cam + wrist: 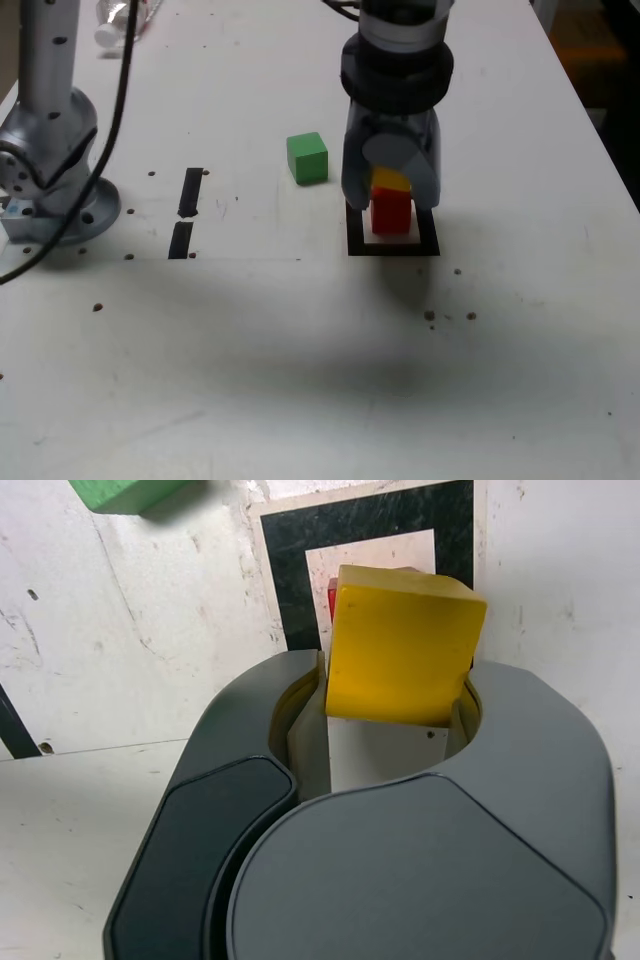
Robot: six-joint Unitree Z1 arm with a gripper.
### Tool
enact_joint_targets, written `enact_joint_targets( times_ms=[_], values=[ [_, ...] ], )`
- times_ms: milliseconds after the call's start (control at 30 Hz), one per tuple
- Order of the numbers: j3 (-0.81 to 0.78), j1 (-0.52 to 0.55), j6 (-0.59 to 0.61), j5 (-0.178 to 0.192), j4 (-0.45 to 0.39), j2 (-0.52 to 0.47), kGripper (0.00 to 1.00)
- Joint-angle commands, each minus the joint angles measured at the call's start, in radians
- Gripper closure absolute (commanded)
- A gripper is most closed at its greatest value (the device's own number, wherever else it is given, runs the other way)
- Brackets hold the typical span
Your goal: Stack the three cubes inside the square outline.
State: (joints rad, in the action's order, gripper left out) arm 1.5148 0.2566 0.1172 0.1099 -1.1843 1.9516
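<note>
The gripper (392, 190) hangs over the square outline (354, 232), pointing down at the table (300, 350). Its jaws are closed on the yellow cube (391, 181), which sits pinched between them; in the wrist view the yellow cube (400, 645) fills the gap between the 2 grey jaw shells and looks slightly tilted rather than square to the outline.

Directly under the yellow cube stands the red cube (391, 212), resting inside the white centre of the square outline. In the exterior view the yellow cube appears to sit on top of the red one, but whether the 2 faces actually touch cannot be told. In the wrist view only a thin red sliver of the red cube (331, 598) shows beside the yellow one, with the black frame of the square outline (290, 570) around it.

The green cube (307, 158) lies on the bare table outside the outline, toward the exterior view's left of the gripper and a little farther from the camera; it is near the outline but not touching it. A corner of the green cube (125, 492) shows at the edge of the wrist view.

Farther to the exterior view's left, 2 short black bars (186, 210) lie end to end on the table, and beyond them the arm's silver base (50, 165) is mounted near the table edge. Small dark specks dot the white surface.
</note>
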Motion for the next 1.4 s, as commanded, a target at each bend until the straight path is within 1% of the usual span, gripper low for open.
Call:
enact_joint_targets(
  times_ms=[0, 333, 533, 767, 1133, 1367],
  values=[
    [0.0, -0.005, -0.003, -0.005, 0.007, 0.005, 0.78],
    [-0.012, -0.02, -0.012, -0.009, 0.034, 0.015, 0.78],
    [-0.029, -0.035, -0.021, -0.012, 0.035, 0.01, 0.77],
    [-0.035, -0.037, -0.034, -0.025, 0.037, 0.007, 0.76],
    [-0.04, -0.037, -0.051, -0.037, 0.054, 0.007, 0.73],
    [-0.041, -0.037, -0.059, -0.044, 0.061, 0.006, 0.72]
  ],
)
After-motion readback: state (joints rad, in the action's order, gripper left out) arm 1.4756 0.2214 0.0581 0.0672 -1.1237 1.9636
